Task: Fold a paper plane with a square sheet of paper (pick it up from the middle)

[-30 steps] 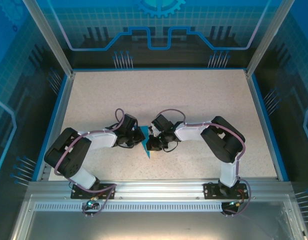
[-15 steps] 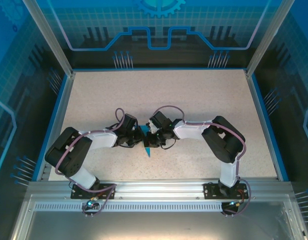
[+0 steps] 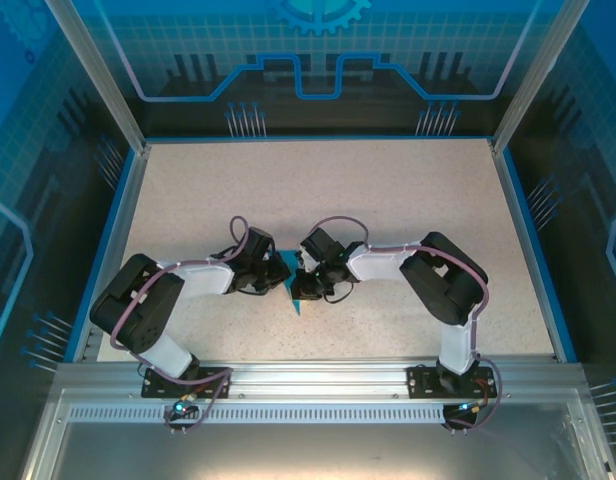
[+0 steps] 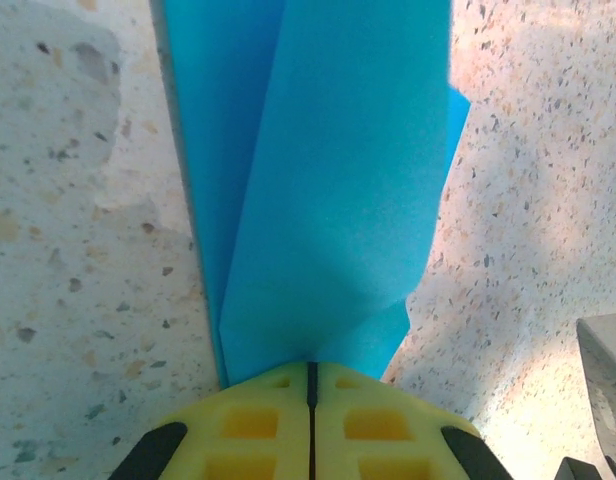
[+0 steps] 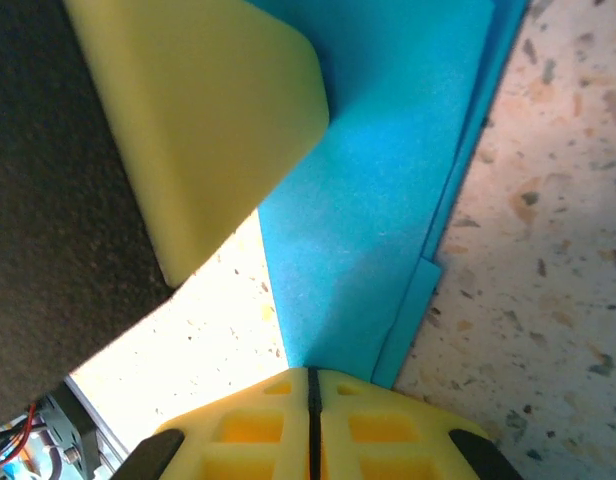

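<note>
The teal-blue sheet of paper (image 3: 285,268), folded into a narrow layered shape, lies on the table between the two arms with its point (image 3: 298,307) toward the near edge. My left gripper (image 3: 278,281) is shut, its yellow tips (image 4: 311,366) set on the paper's edge (image 4: 328,180). My right gripper (image 3: 304,288) is also shut. Its tips (image 5: 311,372) rest on the opposite edge of the folded layers (image 5: 388,180). The left gripper's yellow finger (image 5: 208,120) shows close by in the right wrist view. I cannot tell whether either pair of jaws pinches paper.
The speckled table (image 3: 388,190) stretches wide behind the arms, bounded by a blue rim and metal posts (image 3: 518,110). The two wrists stand almost touching over the paper. A grey part of the right arm (image 4: 603,390) sits at the left wrist view's lower right.
The right gripper slid slightly toward the left gripper, then back a little. The left arm and the paper have barely shifted.
</note>
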